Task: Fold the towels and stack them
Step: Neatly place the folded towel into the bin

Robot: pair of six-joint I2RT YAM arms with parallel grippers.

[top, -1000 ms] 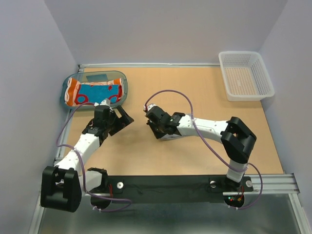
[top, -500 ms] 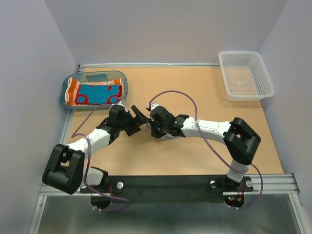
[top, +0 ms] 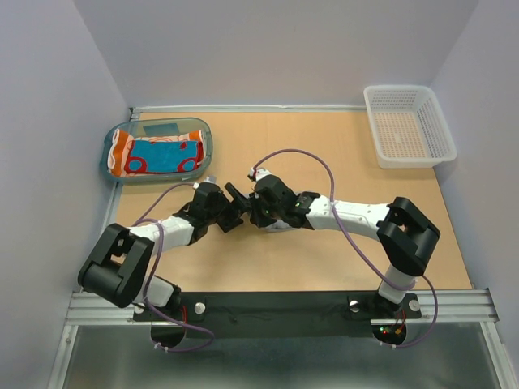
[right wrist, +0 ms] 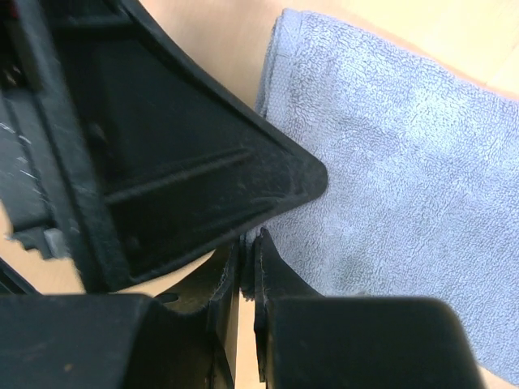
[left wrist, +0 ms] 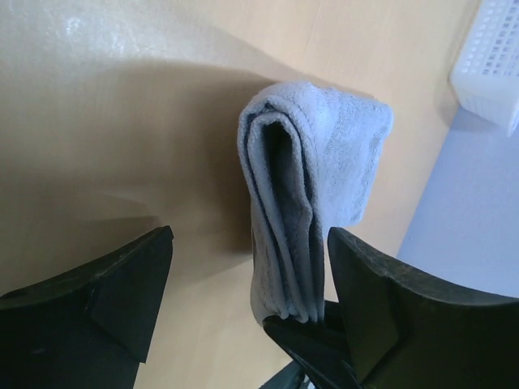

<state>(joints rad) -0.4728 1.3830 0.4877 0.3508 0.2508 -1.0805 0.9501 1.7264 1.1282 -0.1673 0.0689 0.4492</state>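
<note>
A folded light grey towel (left wrist: 312, 186) stands on edge over the table. My right gripper (right wrist: 250, 243) is shut on its near edge, and the cloth spreads out to the right in the right wrist view (right wrist: 405, 178). My left gripper (left wrist: 250, 243) is open, one finger on each side of the towel. The right gripper's black fingers (left wrist: 308, 340) show below the cloth. In the top view the left gripper (top: 233, 212) and right gripper (top: 258, 212) meet at mid-table and hide the towel. Folded orange, teal-blue and red towels (top: 158, 154) lie stacked at the far left.
The stacked towels rest in a translucent teal tray (top: 109, 146) at the far left. A white mesh basket (top: 408, 126) stands at the far right corner. The left gripper's finger (right wrist: 178, 162) fills the left of the right wrist view.
My left arm has swung right, away from the tray, until its open jaws straddle the towel. My right gripper has shifted slightly right and kept its grip.
</note>
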